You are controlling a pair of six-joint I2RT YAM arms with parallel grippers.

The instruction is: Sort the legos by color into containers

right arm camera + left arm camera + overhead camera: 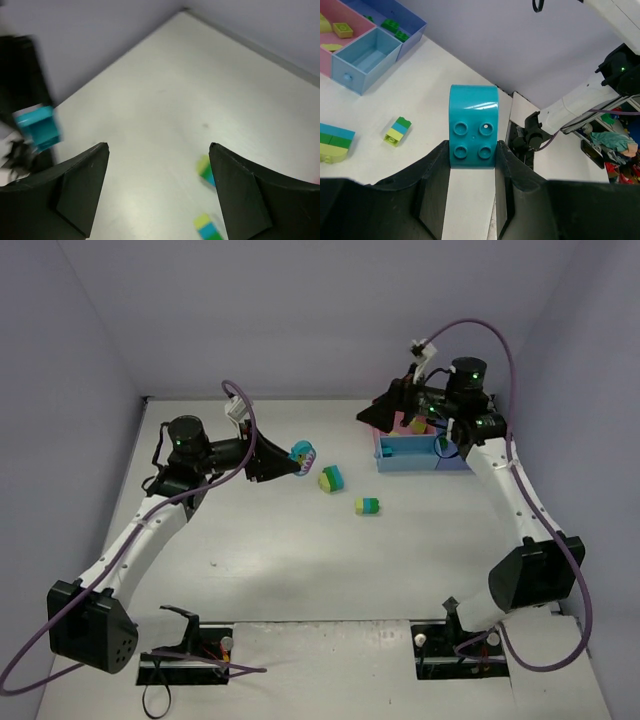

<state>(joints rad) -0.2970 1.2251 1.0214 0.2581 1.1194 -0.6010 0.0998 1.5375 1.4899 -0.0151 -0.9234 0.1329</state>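
Right gripper (157,148) fingers spread, nothing between. White table (165,90) beneath. Blurred cyan brick (37,128) off left. Pair of three-colour brick stacks on table beside right finger.

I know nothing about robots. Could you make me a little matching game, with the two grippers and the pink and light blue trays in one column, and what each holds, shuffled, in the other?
Column one:
1. left gripper
2. right gripper
3. pink tray
4. light blue tray

Column two:
A. yellow-green bricks lying inside
B. nothing held, open
C. no bricks showing inside
D. shut on a cyan brick

Pairs: 1-D, 2-B, 3-A, 4-C
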